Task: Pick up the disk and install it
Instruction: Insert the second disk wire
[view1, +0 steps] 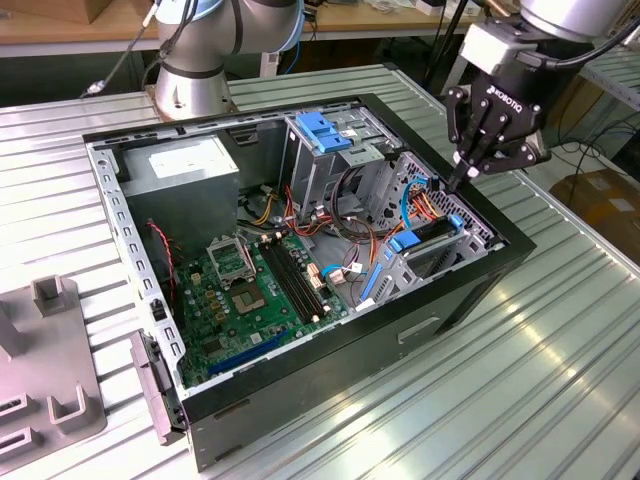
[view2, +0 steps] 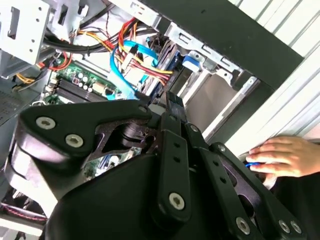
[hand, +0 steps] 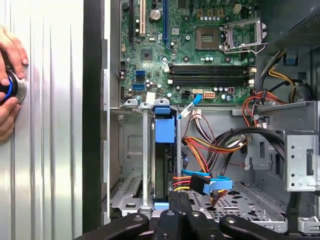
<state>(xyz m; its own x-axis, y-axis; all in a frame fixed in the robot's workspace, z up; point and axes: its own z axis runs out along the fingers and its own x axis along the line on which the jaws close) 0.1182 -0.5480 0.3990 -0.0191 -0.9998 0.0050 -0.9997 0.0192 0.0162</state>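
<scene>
In the exterior view: looking down on an open computer case (view1: 300, 420) lying on a ribbed metal table (view1: 520, 380). Finding the gripper (view1: 463, 180) hanging over the case's edge on the exterior view's right, with fingers drawn together to a narrow point and nothing between them. Spotting the disk (view1: 432, 238) just below and beside that point, standing on edge in the drive bay, with blue carrier rail showing at both ends and coloured cables (view1: 425, 200) bunching next to it. Noting a green motherboard (view1: 250, 290) filling the case floor and a tall metal cage (view1: 330, 150) with a blue latch behind.

In the second wrist view: peering past the black gripper (view2: 167, 102), fingers meeting, not gripping anything. Catching a blue end of the disk (view2: 191, 61) in the bay beyond the fingertips, apart from them. Seeing a person's hand (view2: 282, 155) resting on the table outside the case.

In the first wrist view: facing the disk (hand: 162, 165) edge-on, seated upright between the bay's metal walls, just past the gripper (hand: 180, 200). Seeing the hand (hand: 9, 85) gripping a round, blue-ringed knob (hand: 12, 87).
</scene>
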